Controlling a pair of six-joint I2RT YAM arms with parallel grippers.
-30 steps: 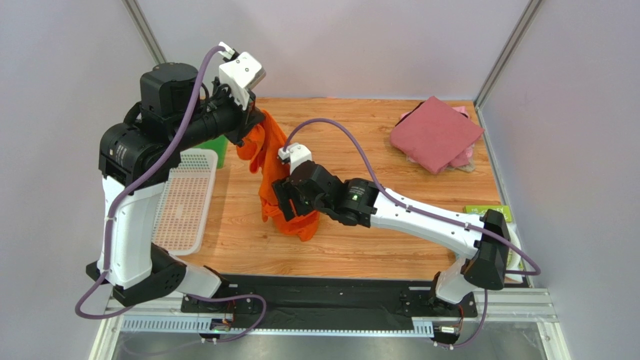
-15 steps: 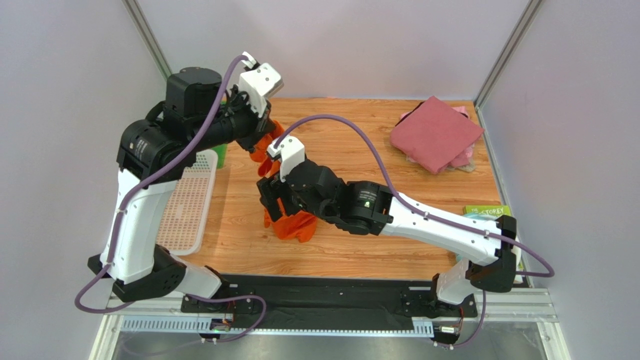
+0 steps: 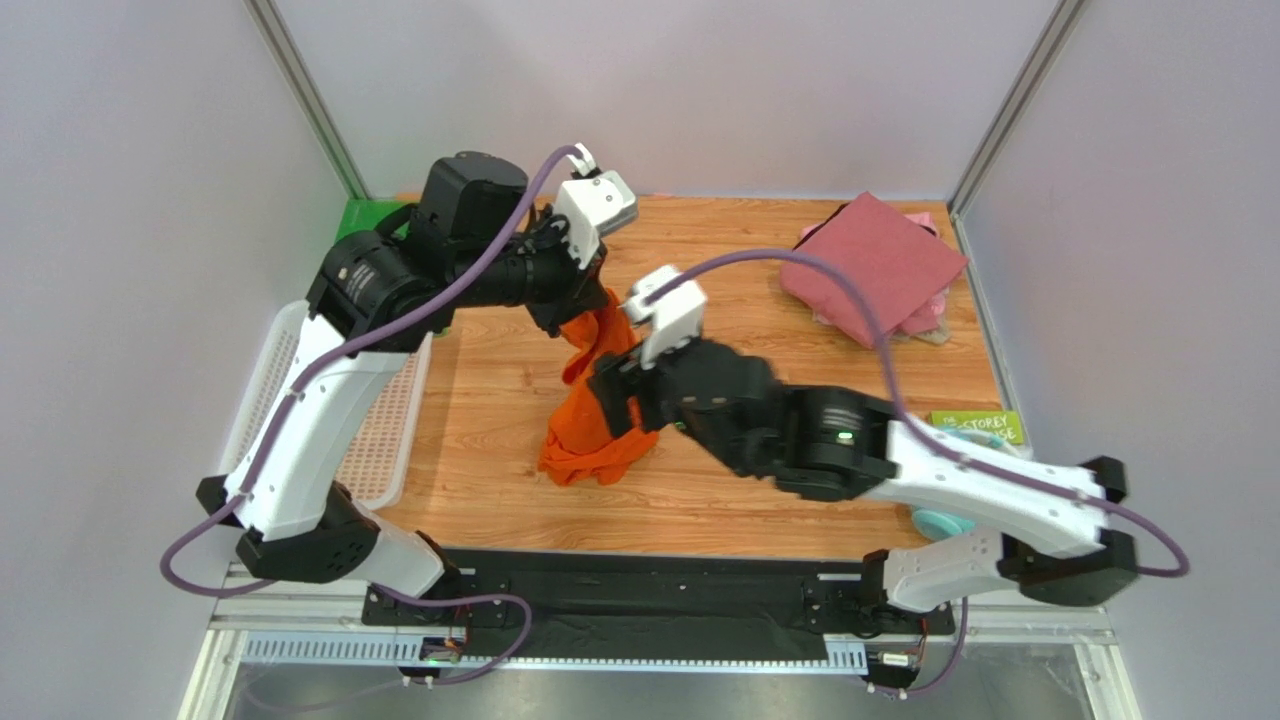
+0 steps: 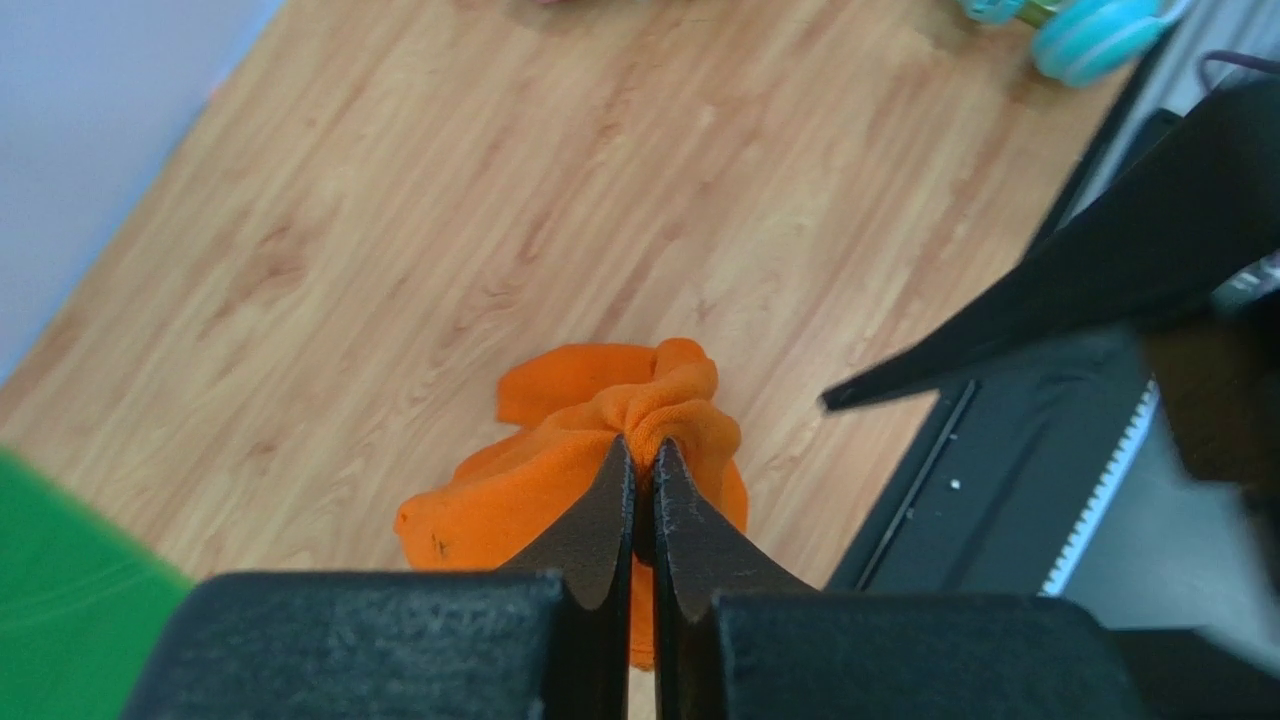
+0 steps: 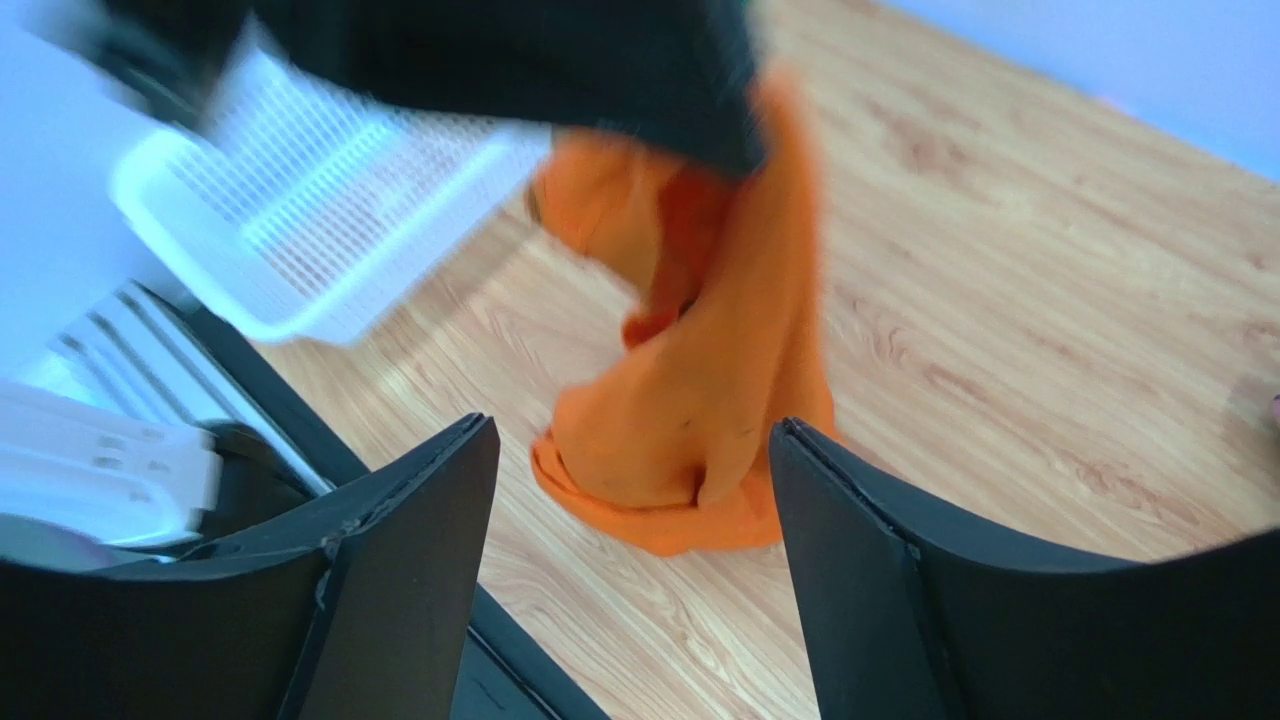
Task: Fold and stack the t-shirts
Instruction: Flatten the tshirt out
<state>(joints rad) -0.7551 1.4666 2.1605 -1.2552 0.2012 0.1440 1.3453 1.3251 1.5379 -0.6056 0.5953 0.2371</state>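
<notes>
Setting: A light wooden tabletop (image 3: 706,495) is sitting inside a booth of plain pale grey walls. Two white-and-black robot arms are rising from a black rail at its near edge.
Near right edge: A teal round object (image 3: 939,522) and a green printed packet (image 3: 977,425) are lying beside the right arm.
Right gripper (image 5: 624,435): Its jaws are standing wide apart and gripping nothing. In its wrist view the hanging cloth is showing between the two black fingers, beyond the tips.
Orange t-shirt (image 3: 594,428): It is dangling near the table's middle as a crumpled column, with its lower end pooling on the wood.
Left gripper (image 4: 639,450): Its jaws are pinching tight on a bunched ridge at the top of the orange cloth and holding it up.
Left side: A white plastic mesh basket (image 3: 368,435) is lying along the table's left edge, and a green sheet (image 3: 353,218) is peeking out behind the left arm.
Far right corner: A dusty pink t-shirt (image 3: 872,263), folded flat, is resting on a pale pink one (image 3: 935,311), well apart from the orange shirt.
Handling: The orange shirt is looking light, limp and shapeless. It will likely be sagging and twisting wherever it is unsupported, and it is not fragile.
Where to grip: The open right gripper is probably best taking a hem edge or shoulder corner low on the hanging cloth, away from the left pinch, so both arms can be stretching it flat. Grabbing the bunched middle is risking several layers at once.
</notes>
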